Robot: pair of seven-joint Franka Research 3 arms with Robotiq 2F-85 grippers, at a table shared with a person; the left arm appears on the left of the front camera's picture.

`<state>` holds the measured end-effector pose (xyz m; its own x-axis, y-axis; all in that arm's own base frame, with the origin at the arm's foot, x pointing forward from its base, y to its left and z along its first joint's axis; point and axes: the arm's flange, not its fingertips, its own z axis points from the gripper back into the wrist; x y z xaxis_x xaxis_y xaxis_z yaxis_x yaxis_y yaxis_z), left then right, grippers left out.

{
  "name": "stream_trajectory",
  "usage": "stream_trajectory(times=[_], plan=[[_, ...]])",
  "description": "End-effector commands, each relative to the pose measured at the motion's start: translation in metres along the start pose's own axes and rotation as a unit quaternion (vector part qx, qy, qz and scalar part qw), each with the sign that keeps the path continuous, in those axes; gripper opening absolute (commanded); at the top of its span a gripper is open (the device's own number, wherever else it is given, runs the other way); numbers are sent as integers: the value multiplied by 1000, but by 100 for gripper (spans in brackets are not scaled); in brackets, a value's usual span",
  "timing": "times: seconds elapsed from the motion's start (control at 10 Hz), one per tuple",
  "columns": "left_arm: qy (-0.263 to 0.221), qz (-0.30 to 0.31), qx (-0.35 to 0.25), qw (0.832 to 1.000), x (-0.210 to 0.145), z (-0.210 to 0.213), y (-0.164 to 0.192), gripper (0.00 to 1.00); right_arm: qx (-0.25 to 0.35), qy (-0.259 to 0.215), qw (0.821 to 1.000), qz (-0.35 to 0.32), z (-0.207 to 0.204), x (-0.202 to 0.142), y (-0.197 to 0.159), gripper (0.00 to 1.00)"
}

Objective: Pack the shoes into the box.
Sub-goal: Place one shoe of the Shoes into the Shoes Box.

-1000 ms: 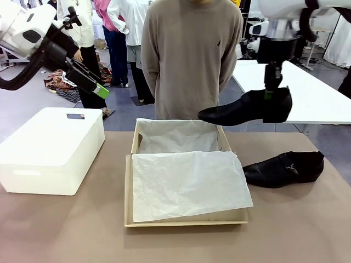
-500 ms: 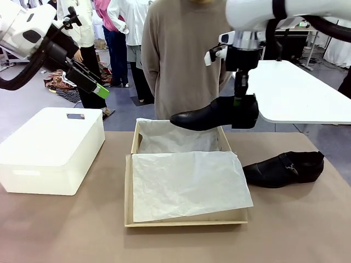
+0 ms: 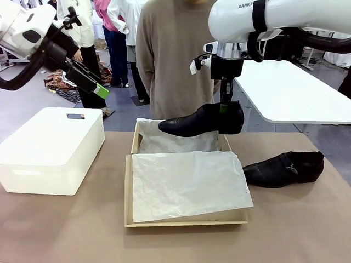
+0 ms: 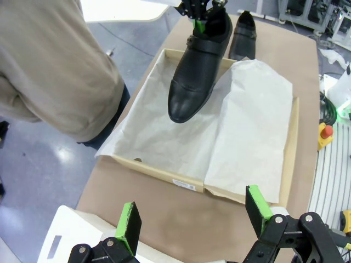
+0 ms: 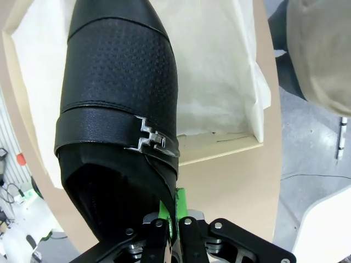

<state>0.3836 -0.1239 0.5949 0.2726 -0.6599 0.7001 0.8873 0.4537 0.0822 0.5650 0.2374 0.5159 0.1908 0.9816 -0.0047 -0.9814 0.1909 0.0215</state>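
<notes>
Front view: we see the right gripper (image 3: 224, 108) clamped on the heel rim of the held shoe (image 3: 192, 123), which hangs level over the back of the box (image 3: 128, 186), toe toward the robot's left. The other shoe (image 3: 285, 169) lies on the table (image 3: 307, 230) just right of the box. The left gripper (image 3: 98, 89) hovers high above the white bin (image 3: 49, 148). Left wrist view: the left gripper (image 4: 193, 216) has its fingers wide apart, holding nothing, with the box (image 4: 164, 176) and held shoe (image 4: 197, 71) beyond them. Right wrist view: the right gripper (image 5: 172, 212) pinches the held shoe (image 5: 120, 82) at its collar, above the tissue paper (image 5: 219, 82) lining the box.
</notes>
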Motion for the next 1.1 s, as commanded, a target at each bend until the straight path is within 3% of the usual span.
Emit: stream_trajectory(times=[0.0, 0.4, 1.0], plan=[[-8, 0, -8, 1000, -1, 0, 1, 100, 5, -6, 1000, -1, 0, 2, 2, 0], [-8, 0, -8, 1000, -1, 0, 1, 100, 3, 1, 1000, 1, -3, 1, 0, 0], [-8, 0, -8, 1000, -1, 0, 1, 100, -11, -27, 1000, -8, -24, 47, -12, 0]])
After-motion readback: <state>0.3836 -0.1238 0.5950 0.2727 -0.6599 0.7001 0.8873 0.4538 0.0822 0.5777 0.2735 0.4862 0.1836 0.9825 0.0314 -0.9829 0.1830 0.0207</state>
